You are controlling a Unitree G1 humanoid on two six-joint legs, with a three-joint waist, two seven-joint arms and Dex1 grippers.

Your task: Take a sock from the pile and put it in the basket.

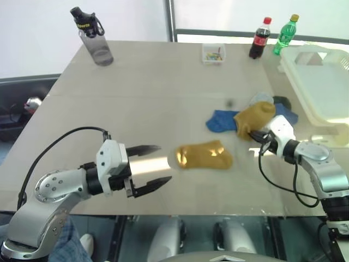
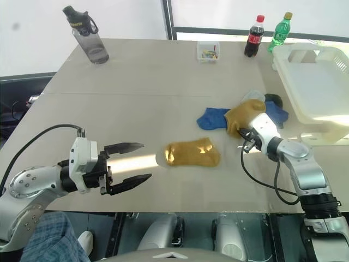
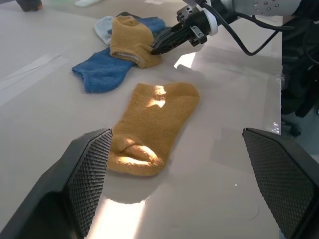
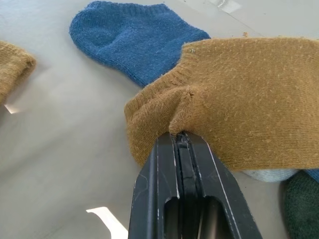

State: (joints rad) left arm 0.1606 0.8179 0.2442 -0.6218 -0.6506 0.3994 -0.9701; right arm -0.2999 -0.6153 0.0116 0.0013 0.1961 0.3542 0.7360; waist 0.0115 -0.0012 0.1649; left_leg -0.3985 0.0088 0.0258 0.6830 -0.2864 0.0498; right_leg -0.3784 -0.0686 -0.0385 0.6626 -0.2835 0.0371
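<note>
Right gripper [image 4: 182, 137] closed tight on the cuff edge of a mustard sock [image 4: 249, 94], fabric bunched between the black fingers. That sock lying on top of the pile [image 1: 262, 112], still resting there, overlapping a blue sock [image 4: 134, 40]; pale grey sock [image 4: 266, 175] and dark green sock [image 4: 301, 201] peeking out beneath. Pile on the table [image 1: 163, 87], right-hand side, just beside the basket [image 1: 322, 87], which sits at the right edge. Whether pile and basket touch: hard to tell from the head views. Left gripper [image 1: 154, 166] spread wide, holding nothing, hovering low over the table, pointing at a second mustard sock [image 1: 204, 155] lying flat and alone, apart from the pile.
</note>
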